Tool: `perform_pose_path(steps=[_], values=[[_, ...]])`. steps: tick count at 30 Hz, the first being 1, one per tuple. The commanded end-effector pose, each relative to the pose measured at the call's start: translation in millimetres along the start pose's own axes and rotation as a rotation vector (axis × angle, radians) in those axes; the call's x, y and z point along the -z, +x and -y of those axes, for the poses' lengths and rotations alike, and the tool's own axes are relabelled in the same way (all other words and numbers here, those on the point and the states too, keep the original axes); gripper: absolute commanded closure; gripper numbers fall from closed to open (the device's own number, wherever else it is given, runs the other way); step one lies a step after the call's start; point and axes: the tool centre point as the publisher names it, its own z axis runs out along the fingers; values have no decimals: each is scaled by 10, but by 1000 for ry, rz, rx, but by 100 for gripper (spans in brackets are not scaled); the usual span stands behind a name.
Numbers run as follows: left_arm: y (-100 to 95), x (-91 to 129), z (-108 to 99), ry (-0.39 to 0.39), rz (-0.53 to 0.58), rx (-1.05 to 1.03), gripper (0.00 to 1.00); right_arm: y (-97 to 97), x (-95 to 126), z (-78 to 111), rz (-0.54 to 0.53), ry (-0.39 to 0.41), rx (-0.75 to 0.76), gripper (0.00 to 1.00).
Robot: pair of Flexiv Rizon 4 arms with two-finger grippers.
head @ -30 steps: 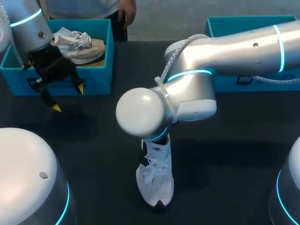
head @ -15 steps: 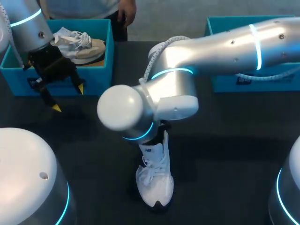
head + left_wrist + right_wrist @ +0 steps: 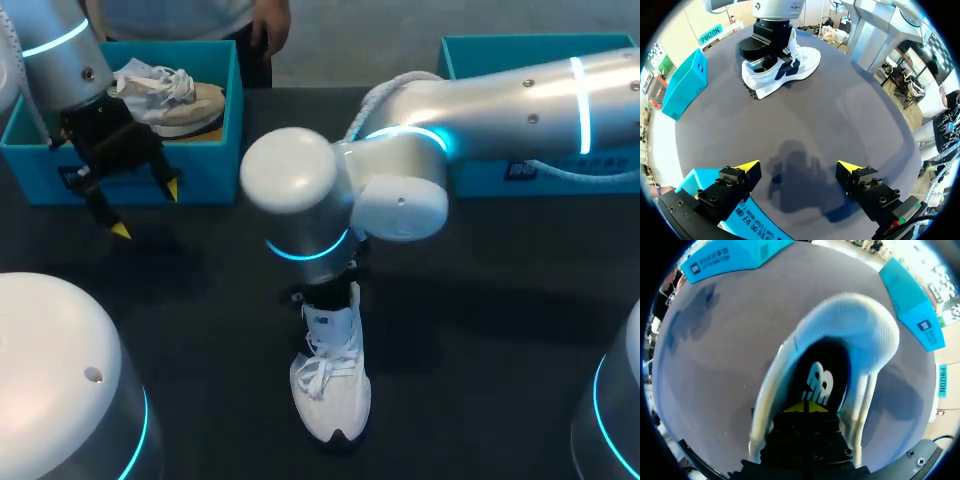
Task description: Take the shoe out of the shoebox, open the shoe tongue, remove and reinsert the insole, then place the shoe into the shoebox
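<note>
Right hand (image 3: 805,408), tips pressed together, dips into the shoe (image 3: 330,388) at its heel opening, toe pointing near; left hand (image 3: 146,209), spread, hovers far left

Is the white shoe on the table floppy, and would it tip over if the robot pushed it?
Probably soft on top: the white shoe has a mesh upper and loose laces that look bendy. Its sole lies flat on the table, so a low push would likely slide it rather than tip it.
</note>
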Motion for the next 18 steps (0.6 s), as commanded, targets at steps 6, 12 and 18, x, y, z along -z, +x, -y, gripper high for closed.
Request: perform_pose_path(steps=[6,12,18], values=[[13,-1,4,-3,2,-1,0,-138,-127,197,-134,15,35,100],[13,-1,4,-3,2,-1,0,-101,99,117,-106,-110,62,100],[13,-1,4,-3,2,-1,0,-28,235,-112,-53,-196,114,100]])
